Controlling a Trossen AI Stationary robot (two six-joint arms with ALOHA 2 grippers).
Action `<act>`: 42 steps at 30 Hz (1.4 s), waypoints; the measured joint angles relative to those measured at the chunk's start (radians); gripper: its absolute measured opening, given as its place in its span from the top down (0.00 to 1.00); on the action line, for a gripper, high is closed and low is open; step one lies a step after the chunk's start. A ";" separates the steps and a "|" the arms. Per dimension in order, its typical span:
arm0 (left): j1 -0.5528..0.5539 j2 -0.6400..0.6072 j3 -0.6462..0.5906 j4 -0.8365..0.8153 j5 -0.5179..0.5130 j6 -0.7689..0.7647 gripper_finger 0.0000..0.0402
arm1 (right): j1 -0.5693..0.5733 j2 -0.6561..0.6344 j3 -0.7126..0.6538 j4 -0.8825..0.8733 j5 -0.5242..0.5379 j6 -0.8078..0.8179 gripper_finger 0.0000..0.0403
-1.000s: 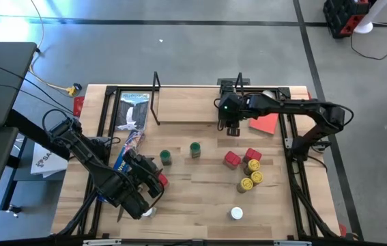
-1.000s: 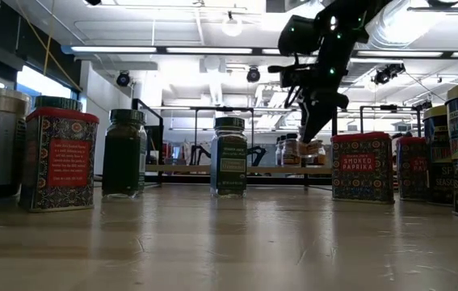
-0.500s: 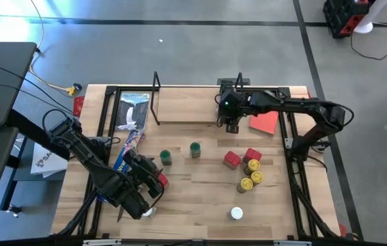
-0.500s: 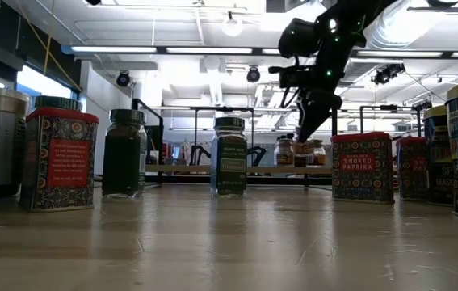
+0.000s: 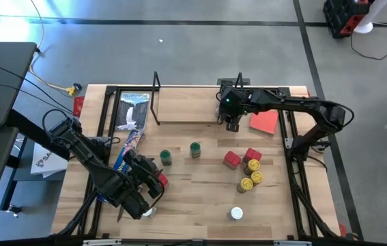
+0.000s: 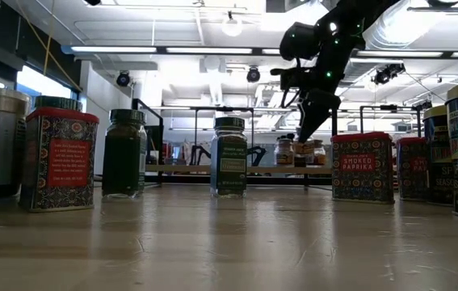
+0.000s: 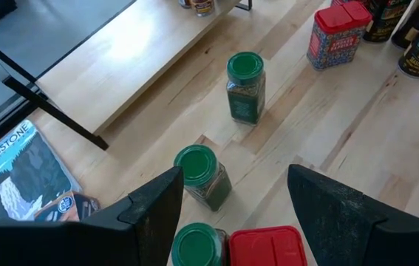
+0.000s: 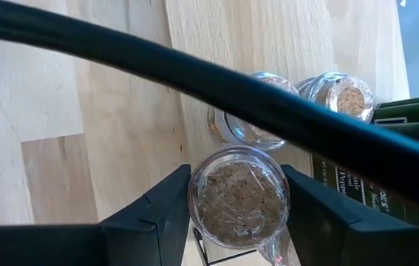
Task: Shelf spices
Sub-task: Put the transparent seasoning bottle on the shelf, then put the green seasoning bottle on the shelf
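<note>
High view, mid-shelving: finds the right gripper [image 5: 231, 123] at the right-hand end of the shelf [image 5: 186, 109], along the table's far edge. Step in hand, by judgement: setting down one cork-topped jar [image 8: 239, 203] beside two others [image 8: 250, 118] already on the board. Seen past the right wrist, with dark fingers [image 8: 157, 214] closed on either side of that jar; from table height, with the tips [image 6: 303, 129] ending about level with its lid and the jar [image 6: 285, 150] upright on the board. Reads as pinched rather than let go.

Calls next, most likely, for letting go and a straight lift clear of the lid without nudging the close neighbours or the black wire upright just beside, then a swing back to the loose spices.

Leaves plenty still on the tabletop: two green-lidded jars [image 5: 165, 158] and [image 5: 194, 149] near the middle, a pair of red tins [image 5: 231, 159] touching a tight cluster of yellow-lidded jars [image 5: 253, 166] to their right, and a lone white-lidded jar [image 5: 236, 214] near the front edge. Puts the task early, by that count.

Shows the left gripper [image 7: 233, 177] waiting part open and empty at the table's front left, above another green-lidded jar [image 7: 194, 247] and a red tin [image 7: 268, 247].

Of the jar itself: small, round, clear glass, tan filling, flat cork-coloured top; likely light and easy to topple
</note>
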 joint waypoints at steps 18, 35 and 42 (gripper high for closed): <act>0.000 0.000 0.000 0.000 0.000 0.000 0.40 | 0.000 0.000 0.001 0.008 0.012 -0.025 0.50; 0.000 0.000 0.000 0.001 0.000 0.000 0.40 | 0.009 0.000 0.001 0.056 0.114 -0.044 0.41; 0.000 0.000 0.000 0.003 0.000 0.000 0.40 | 0.067 -0.033 0.005 0.043 0.176 -0.044 0.41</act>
